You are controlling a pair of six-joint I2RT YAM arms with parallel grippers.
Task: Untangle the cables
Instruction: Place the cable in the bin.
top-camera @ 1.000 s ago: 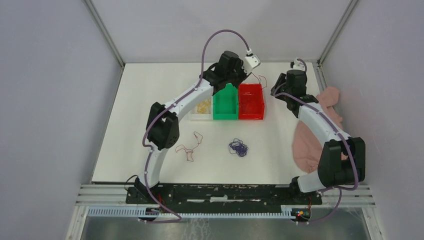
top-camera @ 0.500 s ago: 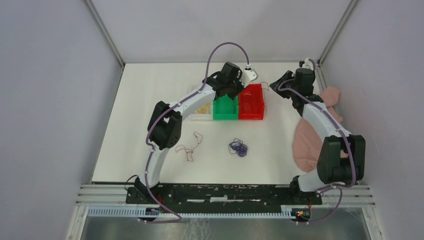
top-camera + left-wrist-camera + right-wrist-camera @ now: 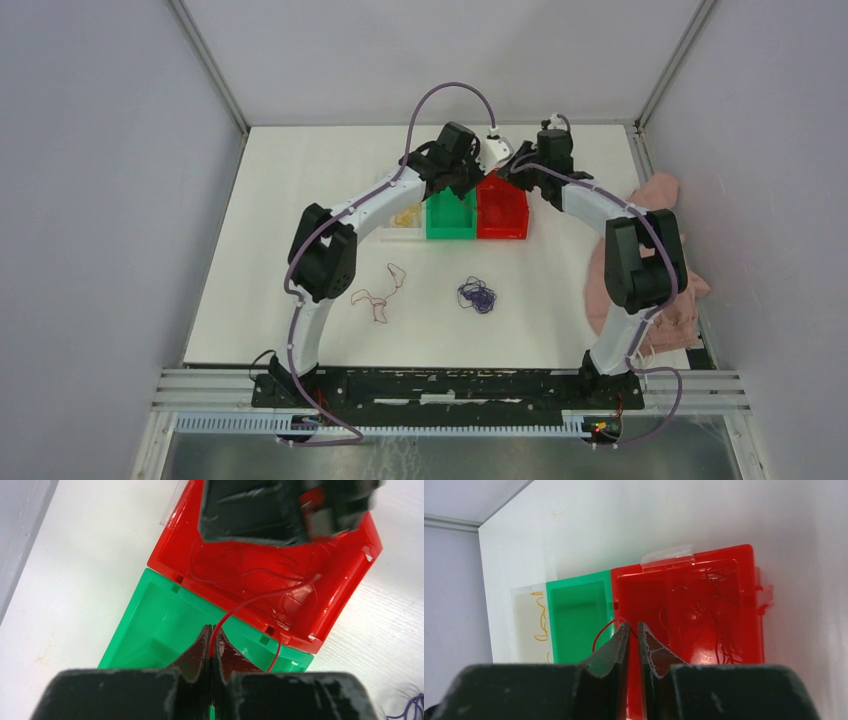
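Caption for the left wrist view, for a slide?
Left gripper pinches a red cable trailing from the red bin across the green bin.

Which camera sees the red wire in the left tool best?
The left wrist view: the red cable runs clearly from the shut left tool into the red bin. The right wrist view shows only a short loop; in the top view it's too thin to spot.
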